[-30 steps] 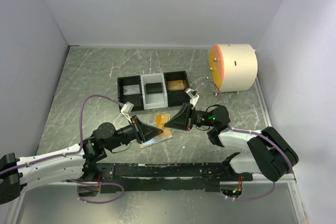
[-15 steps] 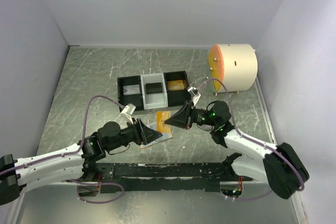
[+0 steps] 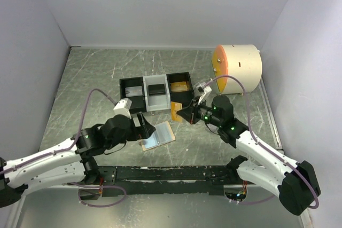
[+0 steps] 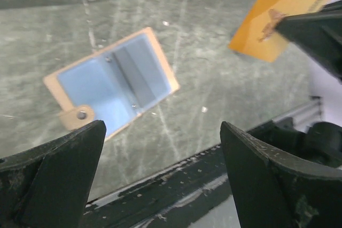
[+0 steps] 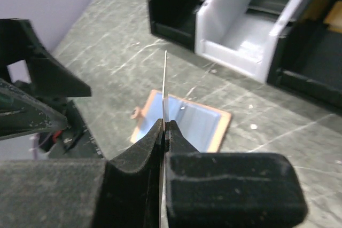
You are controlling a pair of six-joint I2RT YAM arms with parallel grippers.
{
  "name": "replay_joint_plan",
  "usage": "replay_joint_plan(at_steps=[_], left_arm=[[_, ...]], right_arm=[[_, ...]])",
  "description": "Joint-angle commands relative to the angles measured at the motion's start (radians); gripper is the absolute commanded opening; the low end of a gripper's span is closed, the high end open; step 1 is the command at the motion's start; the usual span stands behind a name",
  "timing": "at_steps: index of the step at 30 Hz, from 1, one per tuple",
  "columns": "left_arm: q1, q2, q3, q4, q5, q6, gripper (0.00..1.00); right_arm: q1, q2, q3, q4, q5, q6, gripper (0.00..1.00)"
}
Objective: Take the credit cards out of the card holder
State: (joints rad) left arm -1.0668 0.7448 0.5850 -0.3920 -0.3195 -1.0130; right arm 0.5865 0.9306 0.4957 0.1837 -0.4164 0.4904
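The card holder [image 3: 158, 136] lies open on the table, pale blue inside up, tan edge around it; it also shows in the left wrist view [image 4: 112, 81] and under the right wrist [image 5: 200, 124]. My right gripper [image 3: 181, 114] is shut on a gold credit card [image 3: 176, 111], held on edge above the table, clear of the card holder. That card [image 4: 278, 6] appears top right in the left wrist view and edge-on [image 5: 165, 78] in the right wrist view. My left gripper [image 3: 146, 126] stands open just left of the card holder, holding nothing.
A three-compartment black-and-white tray [image 3: 133, 80] stands behind the card holder, with a grey card [image 3: 133, 93], a black card [image 3: 156, 90] and a gold card [image 3: 180, 86] in it. A white drum with an orange face [image 3: 238, 69] sits at back right.
My left gripper has opened, let go of the gold card and drawn back left. My right gripper has taken the gold card over from the left and carried it up and right, toward the tray.
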Motion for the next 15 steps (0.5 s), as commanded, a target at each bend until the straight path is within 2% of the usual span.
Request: replay_joint_plan(at_steps=[1, 4, 7, 10, 12, 15], left_arm=[[0.007, 0.125, 0.121, -0.209, -0.138, 0.068, 1.00], [0.074, 0.237, 0.195, -0.250, -0.110, 0.141, 1.00], [0.199, 0.302, 0.241, -0.278, -0.058, 0.215, 1.00], [0.332, 0.280, 0.256, -0.280, -0.007, 0.275, 1.00], [0.424, 0.249, 0.265, -0.285, 0.032, 0.317, 1.00], [0.511, 0.217, 0.286, -0.336, -0.024, 0.362, 1.00]], right_arm=[[0.012, 0.015, 0.080, -0.125, 0.181, -0.191, 0.00], [0.042, 0.034, 0.110, -0.147, 0.307, -0.290, 0.00], [0.083, 0.061, 0.135, -0.147, 0.428, -0.403, 0.00], [0.109, 0.111, 0.167, -0.157, 0.492, -0.527, 0.00], [0.115, 0.157, 0.204, -0.190, 0.475, -0.614, 0.00], [0.126, 0.223, 0.251, -0.210, 0.555, -0.695, 0.00]])
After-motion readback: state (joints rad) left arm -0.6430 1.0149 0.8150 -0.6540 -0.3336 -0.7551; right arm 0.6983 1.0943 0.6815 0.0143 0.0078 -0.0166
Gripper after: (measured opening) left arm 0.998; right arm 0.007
